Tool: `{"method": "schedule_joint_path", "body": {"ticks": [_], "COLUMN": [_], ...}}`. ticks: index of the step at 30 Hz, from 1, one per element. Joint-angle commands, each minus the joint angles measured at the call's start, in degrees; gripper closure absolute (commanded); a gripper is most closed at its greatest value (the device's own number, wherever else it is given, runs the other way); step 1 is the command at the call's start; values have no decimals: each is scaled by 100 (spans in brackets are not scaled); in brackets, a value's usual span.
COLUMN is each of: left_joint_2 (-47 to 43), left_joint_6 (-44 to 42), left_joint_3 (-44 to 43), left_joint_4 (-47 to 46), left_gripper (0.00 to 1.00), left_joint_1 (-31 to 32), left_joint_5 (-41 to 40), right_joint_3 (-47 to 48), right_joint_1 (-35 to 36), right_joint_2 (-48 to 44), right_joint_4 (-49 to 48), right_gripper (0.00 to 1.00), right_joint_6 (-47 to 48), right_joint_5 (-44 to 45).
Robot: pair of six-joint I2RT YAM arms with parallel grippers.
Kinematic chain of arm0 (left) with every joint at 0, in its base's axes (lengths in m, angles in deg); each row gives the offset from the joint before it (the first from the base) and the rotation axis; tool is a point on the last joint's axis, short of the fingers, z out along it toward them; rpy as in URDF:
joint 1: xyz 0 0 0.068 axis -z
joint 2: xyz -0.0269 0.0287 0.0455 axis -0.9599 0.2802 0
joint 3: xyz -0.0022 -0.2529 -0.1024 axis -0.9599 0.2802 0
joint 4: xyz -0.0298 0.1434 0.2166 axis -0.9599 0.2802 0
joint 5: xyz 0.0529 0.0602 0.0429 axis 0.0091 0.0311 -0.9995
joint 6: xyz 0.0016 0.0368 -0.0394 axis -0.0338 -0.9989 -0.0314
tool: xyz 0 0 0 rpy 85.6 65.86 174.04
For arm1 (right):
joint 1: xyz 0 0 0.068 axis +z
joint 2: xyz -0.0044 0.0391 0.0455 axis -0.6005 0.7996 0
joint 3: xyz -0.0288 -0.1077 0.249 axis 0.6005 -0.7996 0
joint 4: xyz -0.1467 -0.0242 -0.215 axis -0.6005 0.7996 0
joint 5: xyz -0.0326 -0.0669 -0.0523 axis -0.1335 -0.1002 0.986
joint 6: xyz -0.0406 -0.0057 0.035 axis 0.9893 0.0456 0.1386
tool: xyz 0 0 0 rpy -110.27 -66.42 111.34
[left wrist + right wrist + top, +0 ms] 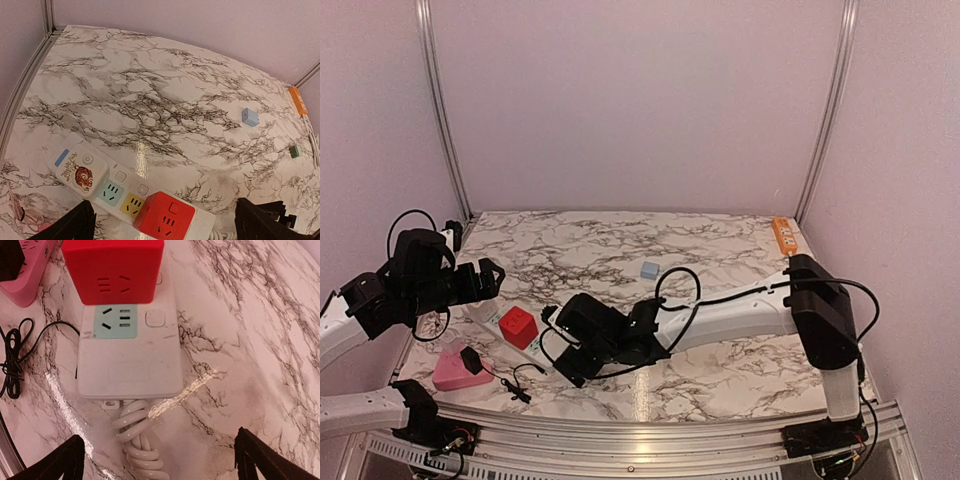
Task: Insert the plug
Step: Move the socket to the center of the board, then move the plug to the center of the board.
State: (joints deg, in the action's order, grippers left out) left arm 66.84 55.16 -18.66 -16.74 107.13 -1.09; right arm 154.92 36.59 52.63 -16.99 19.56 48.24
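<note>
Right gripper (159,445) spread, strip (130,365) lengthwise toward it

right wrist view crops the red cube adapter (112,270) above, the coiled cord (133,436) below.

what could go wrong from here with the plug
The left gripper and right gripper are both open and empty, and the blue plug lies well away from the strip, so fetching it could go astray. The red cube crowds the free sockets. The right gripper hangs over the coiled cord and may snag it.
</note>
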Motion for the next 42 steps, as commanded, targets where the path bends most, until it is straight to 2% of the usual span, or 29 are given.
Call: {"method": "schedule_joint_path", "body": {"ticks": [1,6,15,20,23,31,42], "left_joint_2": [-60,-52,-53,-44,-19,8,11], "left_joint_6": [4,-20,-38,-22,-13,-40,-31], "left_joint_3": [53,89,139,198,215,232,291], "left_joint_4": [-112,-123,-173,-217,-261,-281,-343], "left_gripper": [1,1,1,1,1,1,1], "left_joint_1": [-36,-36,-36,-36,-36,-36,-36], "left_joint_5": [56,57,166,206,256,275,313], "right_joint_3": [-478,-1471,-2882,-3468,-3647,-4007,-4084], "right_joint_1": [-227,-874,-2515,-3648,-4144,-4211,-4351], "right_joint_2": [-738,-1550,-2863,-3394,-3546,-3302,-2637], "right_joint_4": [63,-177,-300,-631,-783,-843,-1173], "right_gripper": [2,1,1,2,2,5,16], "right_joint_6": [-130,-392,-1149,-1323,-1311,-1286,-1355], "right_joint_5": [128,303,1344,1426,1152,959,792]}}
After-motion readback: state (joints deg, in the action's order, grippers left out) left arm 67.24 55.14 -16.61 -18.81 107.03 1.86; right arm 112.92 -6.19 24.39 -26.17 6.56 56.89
